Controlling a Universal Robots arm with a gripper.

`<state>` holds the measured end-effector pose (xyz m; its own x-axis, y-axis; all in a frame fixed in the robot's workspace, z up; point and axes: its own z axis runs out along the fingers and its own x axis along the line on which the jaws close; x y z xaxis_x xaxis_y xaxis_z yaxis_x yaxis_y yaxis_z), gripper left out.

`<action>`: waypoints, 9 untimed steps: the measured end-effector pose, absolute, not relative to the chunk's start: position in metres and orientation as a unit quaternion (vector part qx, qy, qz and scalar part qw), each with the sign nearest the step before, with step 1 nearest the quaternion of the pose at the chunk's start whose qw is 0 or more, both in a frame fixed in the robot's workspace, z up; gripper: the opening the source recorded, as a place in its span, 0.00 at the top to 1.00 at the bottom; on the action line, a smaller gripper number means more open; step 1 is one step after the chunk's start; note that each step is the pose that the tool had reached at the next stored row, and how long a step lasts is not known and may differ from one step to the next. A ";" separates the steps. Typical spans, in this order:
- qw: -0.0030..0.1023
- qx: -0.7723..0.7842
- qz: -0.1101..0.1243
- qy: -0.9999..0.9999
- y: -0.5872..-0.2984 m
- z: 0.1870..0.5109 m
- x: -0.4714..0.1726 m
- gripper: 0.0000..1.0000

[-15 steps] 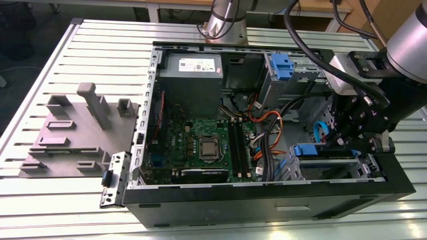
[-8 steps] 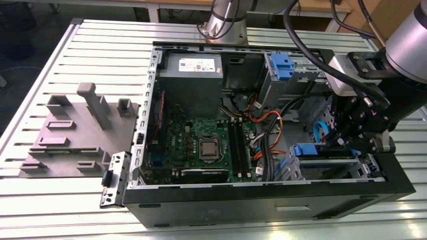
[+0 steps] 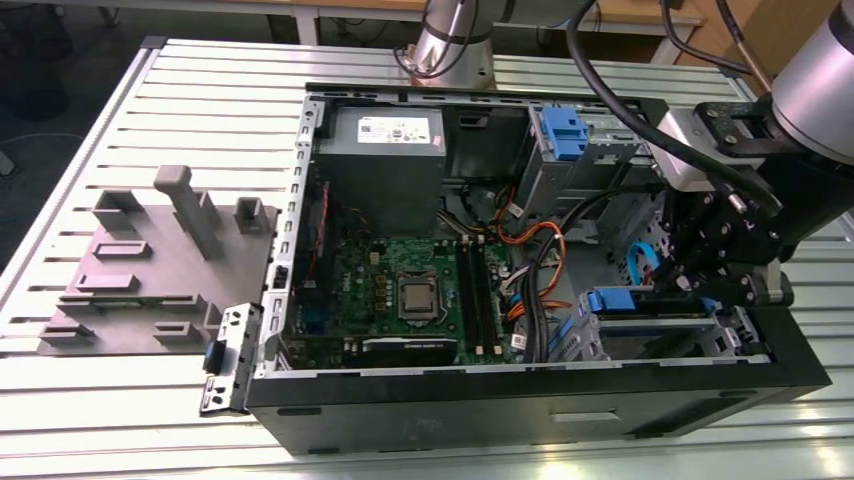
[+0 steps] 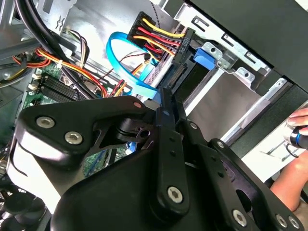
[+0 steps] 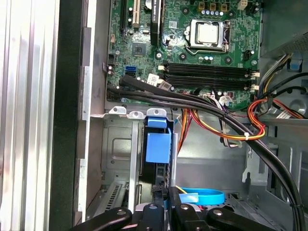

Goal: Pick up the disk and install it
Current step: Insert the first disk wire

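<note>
The open computer case (image 3: 534,395) lies on its side on the slatted metal tabletop (image 3: 200,110), and the arm's black pincer (image 3: 714,262) hangs down inside it at the exterior view's right, over the drive cage (image 3: 667,330) near the case's front corner. The disk (image 5: 157,159) stands on edge in that cage, slotted between the grey metal walls; in the first wrist view I see its dark narrow side with a blue plastic rail tab (image 5: 158,147) on it, and in the exterior view its blue end (image 3: 621,300) pokes just above the cage.

The pincer's fingers (image 5: 159,204) stand close together, right at the disk's near edge in the first wrist view. I can't make out from here whether they pinch the disk or merely sit against it, so whether it holds anything I cannot tell.

A flat blue data cable (image 4: 132,72) loops beside the cage, and a bundle of red, yellow and black power wires (image 4: 154,36) runs to a black connector just above it. Further into the case the green motherboard (image 3: 400,290) lies with a silver processor in its socket (image 5: 208,33), and the grey power-supply box (image 3: 384,165) fills the far corner. A grey moulded fixture (image 3: 147,265) rests on the tabletop at the exterior view's left. In the second wrist view a person's hand (image 4: 296,159) shows at the edge, outside the case.
</note>
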<state>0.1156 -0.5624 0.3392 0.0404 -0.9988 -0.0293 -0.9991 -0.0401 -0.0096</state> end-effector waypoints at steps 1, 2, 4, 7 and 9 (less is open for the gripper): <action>0.013 -0.721 0.007 0.692 -0.563 0.339 0.115 0.84; 0.013 -0.721 0.007 0.692 -0.563 0.339 0.115 0.84; 0.013 -0.722 0.007 0.692 -0.563 0.339 0.115 0.84; 0.014 -0.721 0.007 0.692 -0.563 0.339 0.115 0.84; 0.014 -0.722 0.007 0.692 -0.563 0.338 0.115 0.84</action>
<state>0.1154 -0.5630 0.3383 0.0416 -0.9987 -0.0286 -0.9991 -0.0413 -0.0101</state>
